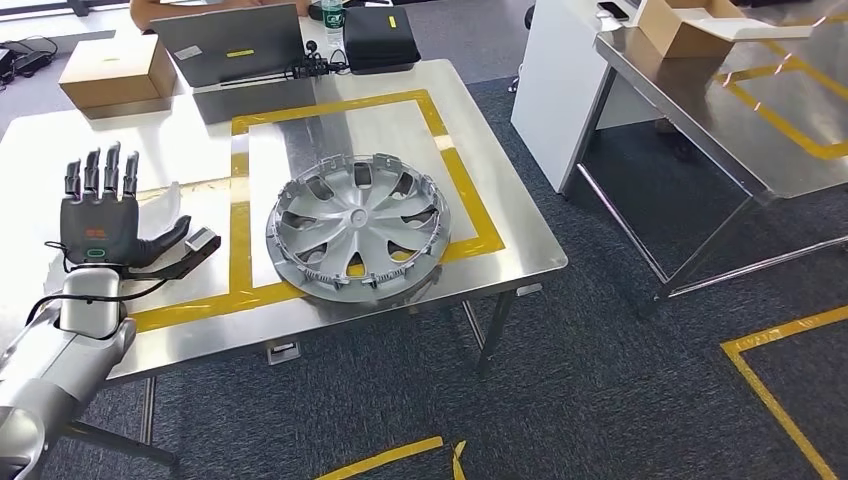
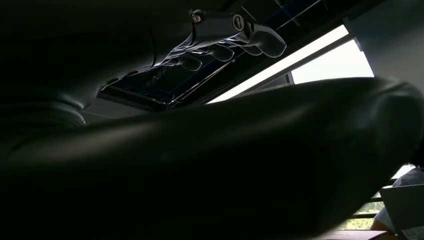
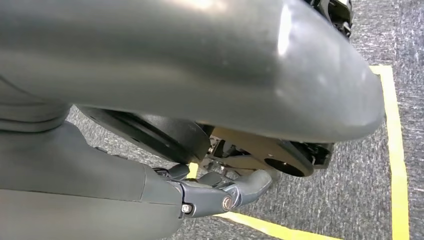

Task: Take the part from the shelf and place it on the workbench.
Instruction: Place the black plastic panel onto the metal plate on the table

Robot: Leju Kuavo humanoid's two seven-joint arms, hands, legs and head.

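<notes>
A silver wheel cover (image 1: 357, 228) lies flat on the steel workbench (image 1: 480, 140), inside a rectangle of yellow tape. My left hand (image 1: 100, 215) is raised over the bench's left part, well apart from the cover, fingers straight and spread, holding nothing. In the left wrist view its fingers (image 2: 225, 37) stretch out bare behind the dark thumb. My right hand (image 3: 200, 65) hangs over grey carpet, its fingers (image 3: 230, 192) loosely extended with nothing in them.
At the bench's far edge stand a cardboard box (image 1: 118, 70), a laptop (image 1: 232, 45), a black case (image 1: 380, 38) and a bottle (image 1: 332, 20). To the right are a white cabinet (image 1: 560, 70) and a second steel table (image 1: 700, 100). Yellow tape (image 1: 780, 330) marks the carpet.
</notes>
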